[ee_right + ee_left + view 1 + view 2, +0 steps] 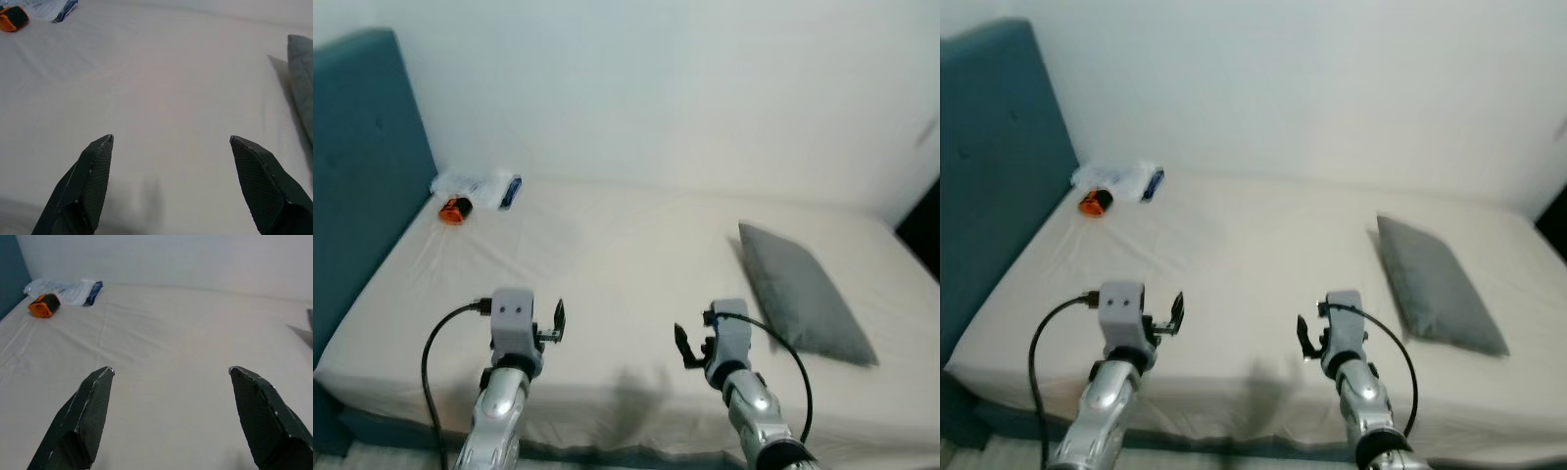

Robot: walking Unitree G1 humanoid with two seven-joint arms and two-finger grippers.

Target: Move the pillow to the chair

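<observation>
A grey pillow (803, 292) lies flat on the right side of a bed with a cream sheet (626, 255); its edge also appears as the grey pillow (302, 73) in the right wrist view. My left gripper (170, 373) is open over the near left part of the bed. My right gripper (171, 139) is open too, held over the near middle, left of the pillow and apart from it. Nothing is between either pair of fingers.
A teal headboard (357, 166) stands at the bed's left end. Near it lie an orange object (456, 209) and a clear plastic packet with a blue end (484, 188). A white wall runs behind the bed.
</observation>
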